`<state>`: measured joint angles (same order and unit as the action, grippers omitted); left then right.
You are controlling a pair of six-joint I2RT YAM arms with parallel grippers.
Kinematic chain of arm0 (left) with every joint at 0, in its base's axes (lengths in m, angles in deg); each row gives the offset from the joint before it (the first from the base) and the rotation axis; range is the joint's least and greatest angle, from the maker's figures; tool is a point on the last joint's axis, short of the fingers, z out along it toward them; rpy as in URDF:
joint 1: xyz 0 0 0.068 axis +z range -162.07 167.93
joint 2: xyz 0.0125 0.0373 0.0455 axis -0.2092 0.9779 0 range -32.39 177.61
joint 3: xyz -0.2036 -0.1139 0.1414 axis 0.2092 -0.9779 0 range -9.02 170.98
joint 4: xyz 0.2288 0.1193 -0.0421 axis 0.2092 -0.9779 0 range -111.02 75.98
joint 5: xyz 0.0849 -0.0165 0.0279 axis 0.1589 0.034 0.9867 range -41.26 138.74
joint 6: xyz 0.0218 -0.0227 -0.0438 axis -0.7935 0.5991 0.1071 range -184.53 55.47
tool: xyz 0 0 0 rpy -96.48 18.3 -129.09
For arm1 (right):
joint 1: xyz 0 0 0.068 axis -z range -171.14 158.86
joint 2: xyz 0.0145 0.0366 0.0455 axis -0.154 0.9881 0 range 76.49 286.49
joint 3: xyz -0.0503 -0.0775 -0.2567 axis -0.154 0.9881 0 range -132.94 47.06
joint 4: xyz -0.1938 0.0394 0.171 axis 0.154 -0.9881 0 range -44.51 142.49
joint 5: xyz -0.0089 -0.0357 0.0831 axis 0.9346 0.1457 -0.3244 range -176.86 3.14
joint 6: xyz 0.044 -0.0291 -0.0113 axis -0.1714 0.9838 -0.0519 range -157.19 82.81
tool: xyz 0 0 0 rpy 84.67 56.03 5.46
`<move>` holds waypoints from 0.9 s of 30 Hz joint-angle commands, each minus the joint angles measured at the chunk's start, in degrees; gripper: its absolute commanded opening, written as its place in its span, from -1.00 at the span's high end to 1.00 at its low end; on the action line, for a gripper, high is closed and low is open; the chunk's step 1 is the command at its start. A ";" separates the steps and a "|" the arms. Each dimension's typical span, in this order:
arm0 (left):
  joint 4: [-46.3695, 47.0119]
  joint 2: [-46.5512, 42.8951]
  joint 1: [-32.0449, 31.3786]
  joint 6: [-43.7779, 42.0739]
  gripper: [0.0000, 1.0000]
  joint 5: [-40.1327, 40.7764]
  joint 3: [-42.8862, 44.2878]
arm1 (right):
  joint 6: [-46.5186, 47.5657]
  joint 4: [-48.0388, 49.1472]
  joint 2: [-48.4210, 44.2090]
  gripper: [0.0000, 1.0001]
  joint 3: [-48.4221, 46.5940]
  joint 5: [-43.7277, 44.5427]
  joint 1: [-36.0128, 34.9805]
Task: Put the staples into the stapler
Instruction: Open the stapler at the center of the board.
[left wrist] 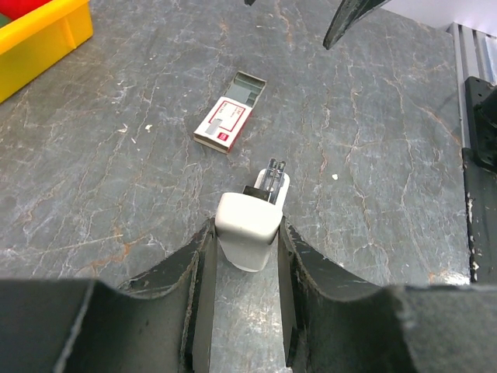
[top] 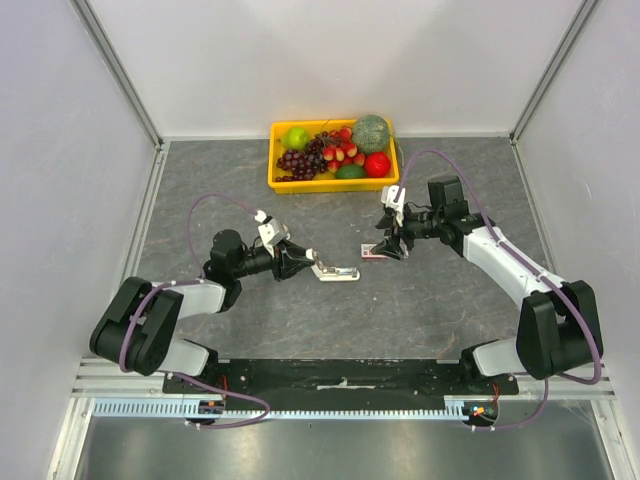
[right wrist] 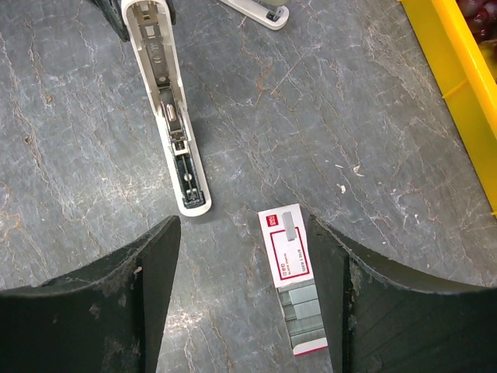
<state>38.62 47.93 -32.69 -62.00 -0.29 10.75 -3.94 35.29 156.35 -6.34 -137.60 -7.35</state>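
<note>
The white stapler (top: 340,272) lies on the grey table, swung open with its metal channel (right wrist: 167,109) facing up. My left gripper (top: 300,262) is shut on its rear end (left wrist: 250,217), one finger against each side. The staples (top: 372,251) are a small red-and-white box (right wrist: 289,252), lying flat with its sleeve slid back and silvery strips (right wrist: 304,311) showing. My right gripper (right wrist: 242,233) hangs open just above the box, which lies close to the right finger. In the left wrist view the box (left wrist: 231,115) lies beyond the stapler's tip.
A yellow bin (top: 276,165) of toy fruit stands at the back of the table, and its wall (right wrist: 458,85) shows to the right of the box. Part of my left gripper's white camera mount shows at the top edge of the right wrist view. White walls enclose the table.
</note>
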 commanded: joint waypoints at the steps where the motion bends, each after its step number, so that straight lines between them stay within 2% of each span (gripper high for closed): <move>1: 2.38 1.95 0.93 -4.37 0.93 -6.23 3.78 | 0.58 1.46 -2.33 -0.47 0.67 -2.69 0.74; 6: -1.14 1.78 1.20 -6.30 0.92 -13.79 5.98 | 2.78 -0.47 -3.04 -0.50 0.94 -5.59 0.48; 9: -1.75 1.25 1.20 -6.48 0.92 -17.48 7.20 | 3.48 -0.48 -2.60 -0.50 1.29 -4.02 -0.92; 15: -2.98 2.57 1.11 -5.87 0.92 -17.41 10.46 | 3.05 -1.09 -0.58 -0.50 1.02 -2.35 -5.06; 27: -4.04 3.09 1.11 -5.69 0.92 -15.30 12.05 | 0.41 -1.27 5.65 -0.34 0.24 1.43 -10.77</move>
<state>33.53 50.57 -31.69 -65.50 -15.35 20.46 -2.17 34.27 160.13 -5.71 -137.73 -16.40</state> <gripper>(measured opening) 0.389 0.686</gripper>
